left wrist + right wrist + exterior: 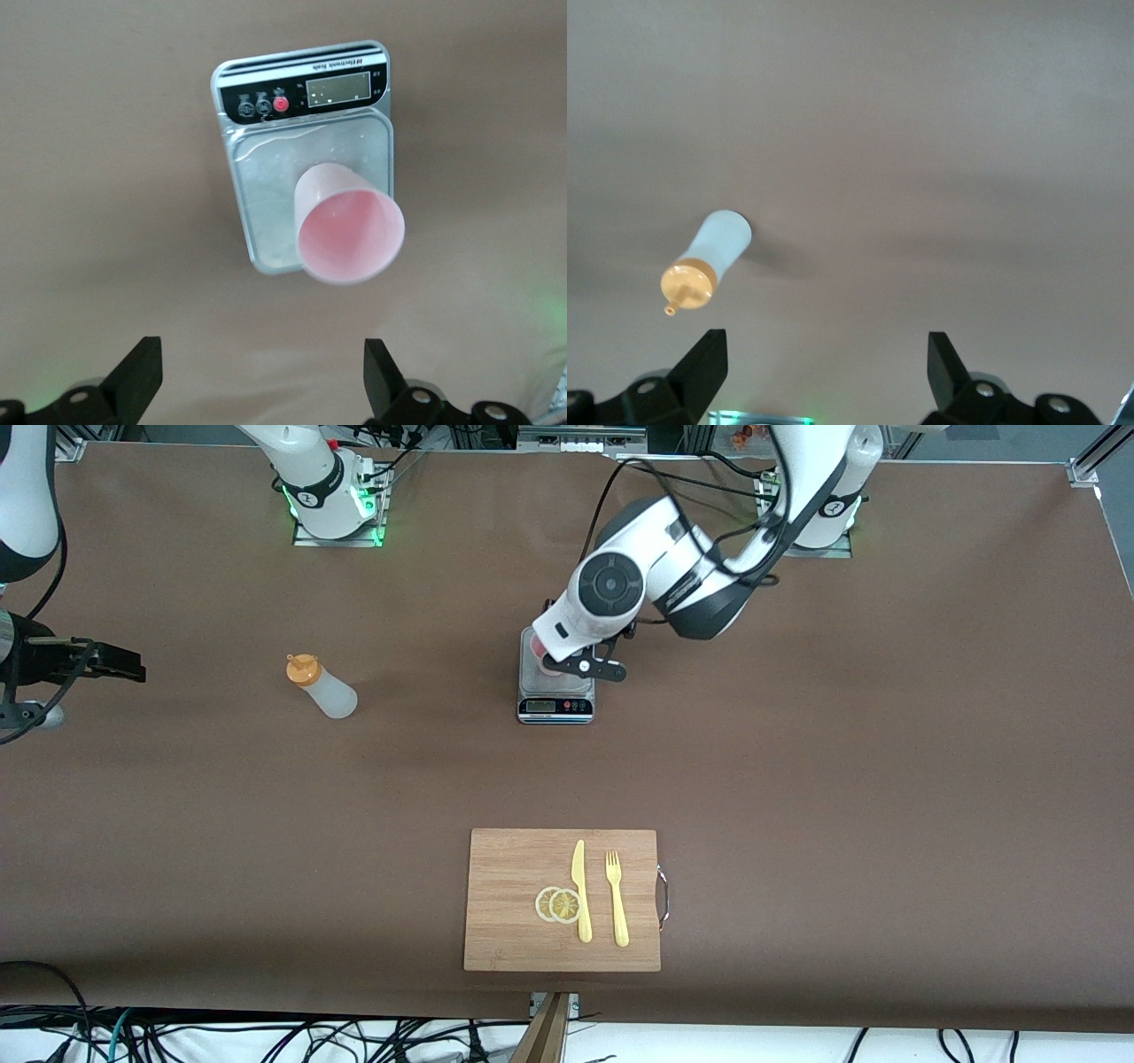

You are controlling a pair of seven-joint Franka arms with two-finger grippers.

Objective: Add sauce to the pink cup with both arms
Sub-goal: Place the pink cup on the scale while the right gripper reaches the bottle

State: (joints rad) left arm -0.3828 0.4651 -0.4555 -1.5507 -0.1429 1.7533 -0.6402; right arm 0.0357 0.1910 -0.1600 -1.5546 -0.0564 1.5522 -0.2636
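Sauce, a translucent whitish plastic squeeze bottle with orange nozzle cap (321,685), stands upright on the brown desk (797,779), toward the right arm's end. Right pincer (120,664) hangs near it, over that end, jaws wide, holding nothing; it's the closer arm for the grab. Pale pink plastic cup (347,235) sits on the silver digital scale (266,230). Left pincer (261,376) is above it, jaws spread, clear of the cup.
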